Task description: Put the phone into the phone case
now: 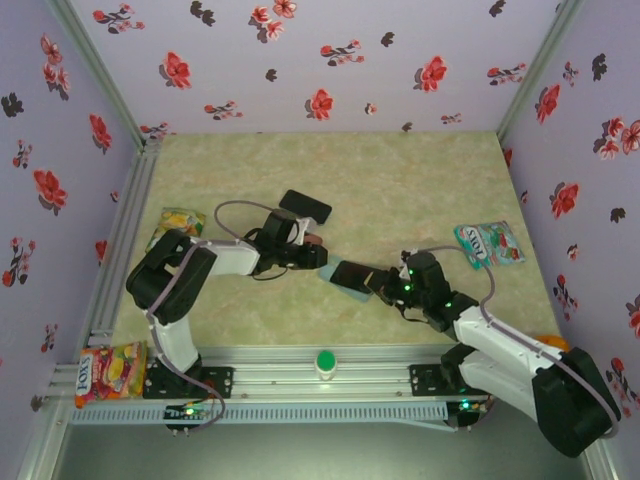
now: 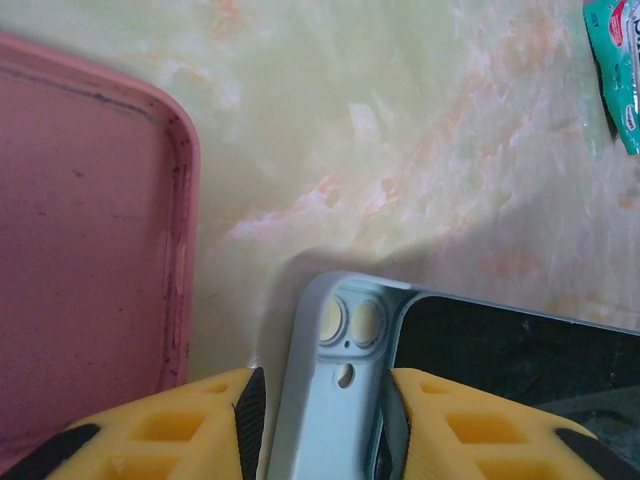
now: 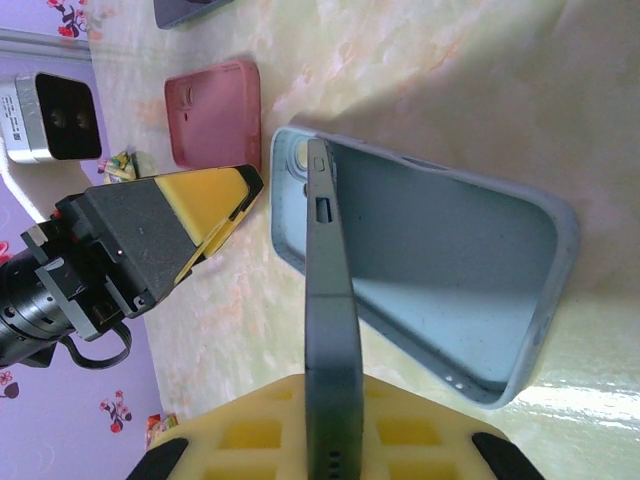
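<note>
The right gripper (image 3: 335, 425) is clamped on the phone (image 3: 328, 300), which is seen edge-on up the middle of the right wrist view. The phone's far end is at the camera-hole corner of the case (image 3: 450, 270). The case is pale blue and lies open side up on the table (image 3: 480, 90), right of centre in that frame. From above, phone and case sit near the middle of the table, between the two grippers. The left gripper (image 2: 320, 405) straddles the case's camera end at the bottom of the left wrist view. Its fingers (image 2: 190, 430) are close against both sides, but whether they press on it I cannot tell. A pink case (image 2: 90, 250) lies along that frame's left edge and a teal packet (image 2: 620, 70) at its upper right. A second dark phone (image 1: 305, 207) lies just above centre in the top view.
</note>
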